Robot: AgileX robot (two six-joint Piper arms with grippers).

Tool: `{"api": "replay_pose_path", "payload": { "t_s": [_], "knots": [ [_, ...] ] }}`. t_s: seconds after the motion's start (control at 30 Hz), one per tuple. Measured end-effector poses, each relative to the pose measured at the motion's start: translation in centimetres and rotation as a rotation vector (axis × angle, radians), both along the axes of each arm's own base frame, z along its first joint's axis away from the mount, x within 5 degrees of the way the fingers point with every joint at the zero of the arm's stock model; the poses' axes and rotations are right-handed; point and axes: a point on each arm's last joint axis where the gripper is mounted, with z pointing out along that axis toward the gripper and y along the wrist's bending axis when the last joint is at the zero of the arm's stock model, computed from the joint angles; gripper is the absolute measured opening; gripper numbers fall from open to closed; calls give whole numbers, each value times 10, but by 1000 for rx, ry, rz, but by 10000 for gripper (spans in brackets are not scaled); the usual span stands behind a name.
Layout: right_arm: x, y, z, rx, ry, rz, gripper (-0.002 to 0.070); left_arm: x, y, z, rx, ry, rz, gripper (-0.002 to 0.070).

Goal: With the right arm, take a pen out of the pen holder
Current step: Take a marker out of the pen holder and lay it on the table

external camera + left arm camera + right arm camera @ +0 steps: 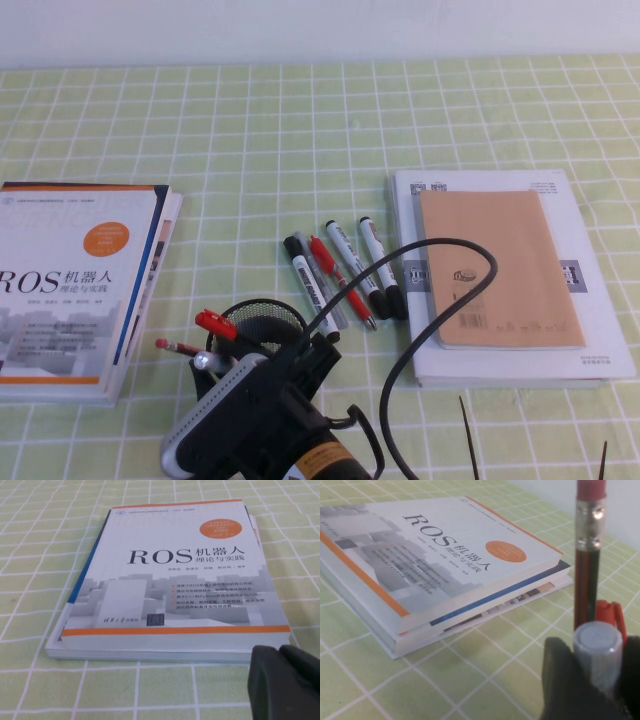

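Observation:
The black mesh pen holder (268,322) stands near the front edge of the table, partly hidden by my right arm. A red-capped pen (215,323), a pencil with a red eraser (177,347) and a grey-capped pen (207,360) stick out of it. My right gripper (222,368) reaches in from above. In the right wrist view its dark fingers (564,680) press on both sides of the grey-capped pen (598,647), with the pencil (588,555) just behind. My left gripper (279,654) is shut and empty, hovering by the near edge of the ROS book (175,580).
Several markers and pens (340,272) lie loose on the cloth right of the holder. A ROS book stack (75,285) lies at the left. A brown notebook on a white book (500,268) lies at the right. My right arm's cable (440,300) arcs over the table.

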Motion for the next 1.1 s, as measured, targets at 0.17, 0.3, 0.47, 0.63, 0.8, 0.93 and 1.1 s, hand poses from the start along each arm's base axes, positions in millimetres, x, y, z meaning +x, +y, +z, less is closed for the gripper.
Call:
{"api": "replay_pose_path", "payload": {
  "t_s": [0.17,0.3,0.47,0.63,0.8,0.93,1.1],
  "knots": [
    [1,0,1,1,-8,-5,151,0,0,0,0,0,0,-6],
    [2,-1,2,5,-20,-10,127,0,0,0,0,0,0,-6],
    [3,-1,3,8,-33,-18,101,0,0,0,0,0,0,-6],
    [4,-2,3,8,-33,-20,99,0,0,0,0,0,0,-6],
    [4,-2,3,9,-34,-20,104,0,0,0,0,0,0,-6],
    [3,-1,1,-5,-15,-8,140,0,0,0,0,0,0,-6],
    [2,0,0,-12,-2,-1,173,0,0,0,0,0,0,-6]
  ]
}}
